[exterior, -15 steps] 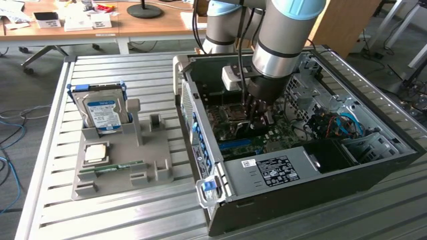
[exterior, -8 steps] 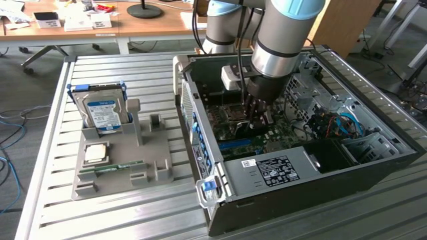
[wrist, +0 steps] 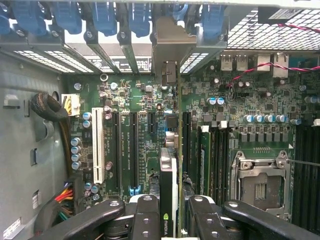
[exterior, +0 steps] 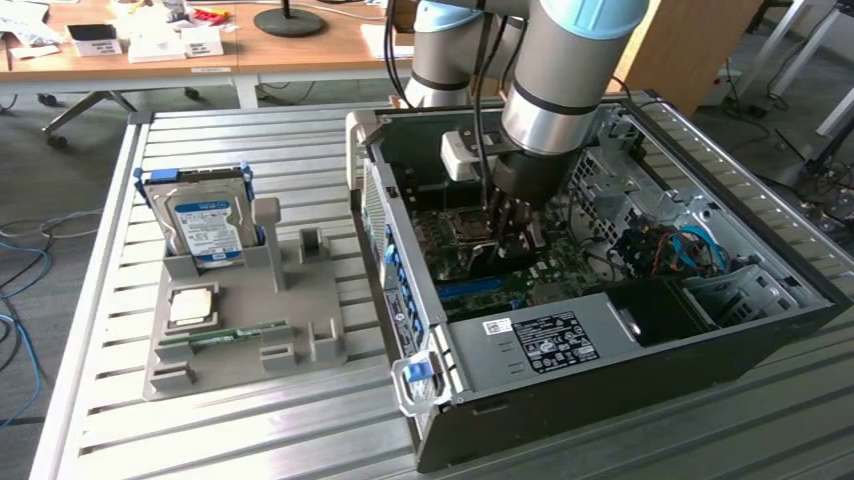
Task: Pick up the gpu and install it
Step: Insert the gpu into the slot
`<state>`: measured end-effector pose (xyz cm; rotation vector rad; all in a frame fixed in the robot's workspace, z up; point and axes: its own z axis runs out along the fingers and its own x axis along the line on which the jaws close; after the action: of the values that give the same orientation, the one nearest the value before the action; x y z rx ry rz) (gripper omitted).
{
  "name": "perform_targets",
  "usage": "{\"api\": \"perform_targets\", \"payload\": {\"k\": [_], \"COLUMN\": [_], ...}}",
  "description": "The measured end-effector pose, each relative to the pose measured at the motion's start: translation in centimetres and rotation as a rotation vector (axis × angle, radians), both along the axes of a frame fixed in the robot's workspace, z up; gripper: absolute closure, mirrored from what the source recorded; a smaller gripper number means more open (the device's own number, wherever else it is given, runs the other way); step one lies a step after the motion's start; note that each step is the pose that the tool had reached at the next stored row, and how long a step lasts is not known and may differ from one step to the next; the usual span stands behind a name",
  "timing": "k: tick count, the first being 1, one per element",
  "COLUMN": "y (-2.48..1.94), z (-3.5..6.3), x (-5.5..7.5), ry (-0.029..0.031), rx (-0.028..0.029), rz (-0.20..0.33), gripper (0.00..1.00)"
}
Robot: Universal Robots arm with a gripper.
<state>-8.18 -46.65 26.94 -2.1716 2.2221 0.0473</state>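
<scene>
— How is the arm posed?
— It reaches straight down into the open computer case (exterior: 641, 390), wrist vertical, with the tool (exterior: 514, 215) low over the motherboard (wrist: 150, 167).
— And the tool?
— Clenched on the gpu (wrist: 168, 172), with fingers (wrist: 145, 215) on both faces.
— Which way does the card run?
— It stands on edge over the board. Its long axis lies parallel to the expansion slots (wrist: 134, 145), and the grey bracket (wrist: 167, 45) points toward the blue latches (wrist: 140, 17). I cannot tell whether it is seated.
</scene>
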Motion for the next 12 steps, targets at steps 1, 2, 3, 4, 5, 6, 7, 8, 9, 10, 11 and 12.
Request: {"api": "perform_targets", "payload": {"k": [1, 2, 3, 4, 5, 6, 7, 8, 9, 10, 11, 12], "y": [0.00, 0.00, 0.00, 0.00, 0.00, 0.00, 0.00, 0.00, 0.00, 0.00, 0.00, 0.00], "z": [-0.01, -0.01, -0.01, -0.01, 0.00, 0.00, 0.00, -0.01, 0.00, -0.01, -0.03, -0.03], "x": [-0.03, -0.05, -0.09, -0.12, -0.12, -0.11, -0.11, -0.12, -0.12, -0.16, -0.22, -0.24], "ry": [0.0000, 0.0000, 0.0001, 0.0001, 0.0002, 0.0001, 0.0001, 0.0000, 0.0001, 0.0000, -0.0001, -0.0001], "rx": [0.0000, -0.0001, -0.0001, -0.0003, -0.0005, -0.0006, -0.0007, -0.0006, -0.0006, -0.0006, -0.0005, -0.0005], "rz": [0.000, 0.000, 0.000, 0.000, 0.000, 0.000, 0.000, 0.000, 0.000, 0.000, 0.000, 0.000], "gripper": [0.73, 0.73, 0.73, 0.73, 0.73, 0.73, 0.73, 0.73, 0.73, 0.73, 0.73, 0.73]}}
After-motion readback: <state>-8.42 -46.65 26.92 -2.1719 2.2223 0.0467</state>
